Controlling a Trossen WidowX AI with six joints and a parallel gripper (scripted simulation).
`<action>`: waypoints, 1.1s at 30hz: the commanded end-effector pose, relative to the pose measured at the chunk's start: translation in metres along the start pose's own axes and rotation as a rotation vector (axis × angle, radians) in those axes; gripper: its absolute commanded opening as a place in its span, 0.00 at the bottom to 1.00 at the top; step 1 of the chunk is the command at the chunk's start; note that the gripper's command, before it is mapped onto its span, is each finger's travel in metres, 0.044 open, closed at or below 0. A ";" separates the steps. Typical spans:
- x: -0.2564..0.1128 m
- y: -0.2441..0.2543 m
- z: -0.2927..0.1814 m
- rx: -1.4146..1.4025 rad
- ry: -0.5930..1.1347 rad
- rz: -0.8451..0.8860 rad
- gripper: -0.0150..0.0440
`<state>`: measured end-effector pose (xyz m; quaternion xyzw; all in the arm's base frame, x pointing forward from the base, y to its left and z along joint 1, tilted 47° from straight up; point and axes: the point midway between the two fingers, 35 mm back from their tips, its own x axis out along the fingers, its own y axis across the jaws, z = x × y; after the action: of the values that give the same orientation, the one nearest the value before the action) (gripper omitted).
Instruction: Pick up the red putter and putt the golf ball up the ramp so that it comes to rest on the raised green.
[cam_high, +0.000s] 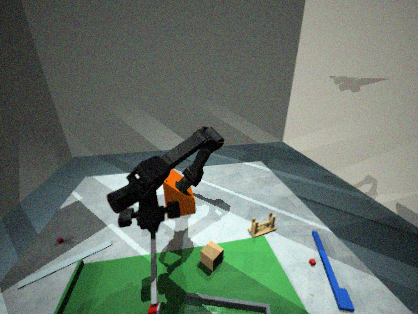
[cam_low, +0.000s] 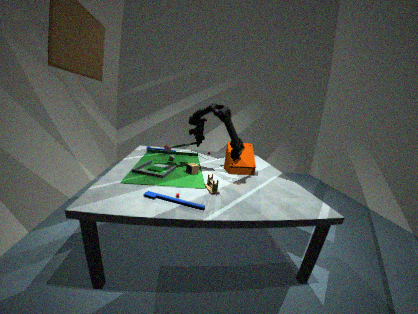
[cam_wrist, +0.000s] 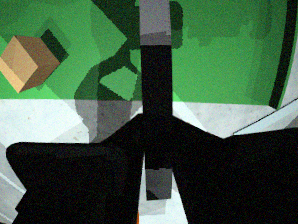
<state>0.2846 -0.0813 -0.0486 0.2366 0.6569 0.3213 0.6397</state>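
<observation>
My gripper (cam_high: 152, 225) (cam_low: 199, 142) (cam_wrist: 152, 118) is shut on the red putter's black handle (cam_wrist: 157, 75). The grey shaft (cam_high: 153, 270) (cam_wrist: 155, 20) hangs down from the fingers over the mat's left part in the top view. The putter's red head (cam_high: 154, 309) (cam_low: 167, 147) is at that view's bottom edge; its contact with the mat cannot be told. A small pale ball (cam_low: 171, 158), seemingly the golf ball, is on the green mat beyond the grey-edged frame (cam_high: 227, 301) (cam_low: 150, 174). The raised green (cam_low: 161, 168) seems to lie inside this frame; the ramp is not clear.
A wooden block (cam_high: 212, 256) (cam_low: 192, 169) (cam_wrist: 30, 62) sits on the mat. A wooden stand (cam_high: 263, 230) (cam_low: 212, 187) is beside it. A blue bar (cam_high: 327, 272) (cam_low: 175, 200) and red ball (cam_high: 312, 262) (cam_low: 177, 195) lie off the mat. A dark green rail (cam_high: 70, 287) edges the mat.
</observation>
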 end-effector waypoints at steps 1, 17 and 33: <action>-0.001 -0.032 -0.014 0.177 0.004 -0.012 0.25; 0.012 -0.066 -0.034 0.384 0.019 -0.016 0.25; 0.051 -0.065 -0.035 0.384 0.018 -0.015 0.25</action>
<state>0.2520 -0.0980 -0.1281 0.3428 0.7158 0.1880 0.5786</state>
